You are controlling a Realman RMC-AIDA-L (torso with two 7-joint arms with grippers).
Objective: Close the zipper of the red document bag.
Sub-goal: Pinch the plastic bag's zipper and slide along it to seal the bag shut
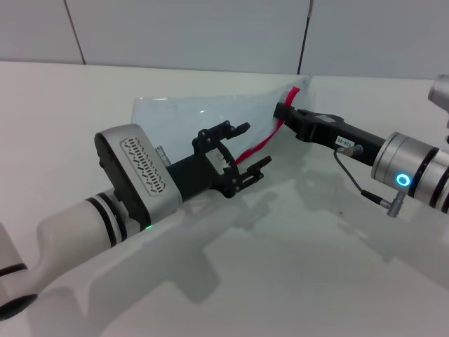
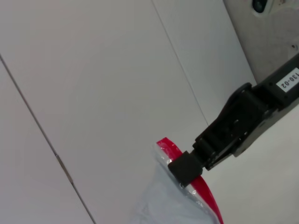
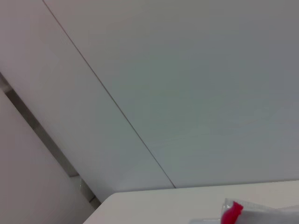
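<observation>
From my head view, the red document bag [image 1: 189,119] was held up at a tilt toward the far side of the white surface [image 1: 295,253], near the wall panels [image 1: 189,31], with its zipper [image 1: 261,145] running as a thin red strip along the edge on my right. My left end effector [image 1: 244,149] hovered over the bag's near part with its fingers spread apart and nothing between them, the lower fingertip close to the red strip. My right end effector [image 1: 282,112] reached in from the right and met the zipper near its far end, where the red strip rose off the surface toward the wall; its tip appeared clamped on the strip, though I could not make out the slider there. From my left wrist view, my right end effector [image 2: 186,168] showed as a black body ending in a square black tip pressed onto the red zipper [image 2: 205,196] at the bag's [image 2: 163,205] upper corner, the clear plastic bunched just beside it; my own left fingers did not show. From my right wrist view, I saw mostly wall panels [image 3: 187,84], the surface's [image 3: 163,205] far edge, and a small red end of the zipper [image 3: 231,213] with a bit of clear plastic next to it; my own right fingers did not show here either.
</observation>
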